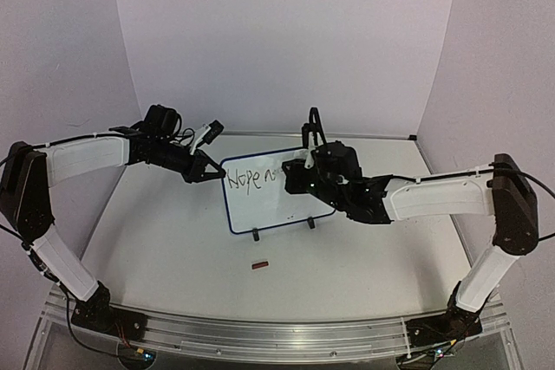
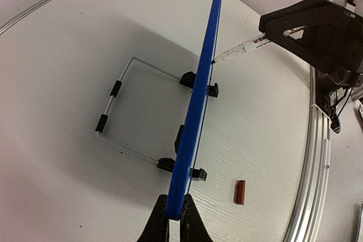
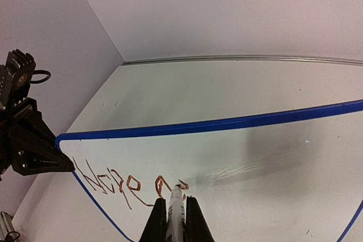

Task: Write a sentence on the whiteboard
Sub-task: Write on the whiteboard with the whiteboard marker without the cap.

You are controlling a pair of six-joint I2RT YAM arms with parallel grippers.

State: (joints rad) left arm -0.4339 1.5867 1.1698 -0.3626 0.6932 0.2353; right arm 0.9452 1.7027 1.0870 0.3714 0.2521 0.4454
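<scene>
Sentence (image 1: 250,180) part-hidden behind right gripper (image 1: 293,181) w/ marker (image 2: 238,51); only "Hope n" legible.

White-shelled arms (image 1: 82,158) with black joints, thin cables.

Top view looks down from behind; wrist views sit close, both sharing the whiteboard (image 1: 273,205).

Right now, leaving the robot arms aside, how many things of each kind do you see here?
Whiteboard: 1
Marker: 1
Small reddish-brown block: 1
Total: 3
</scene>
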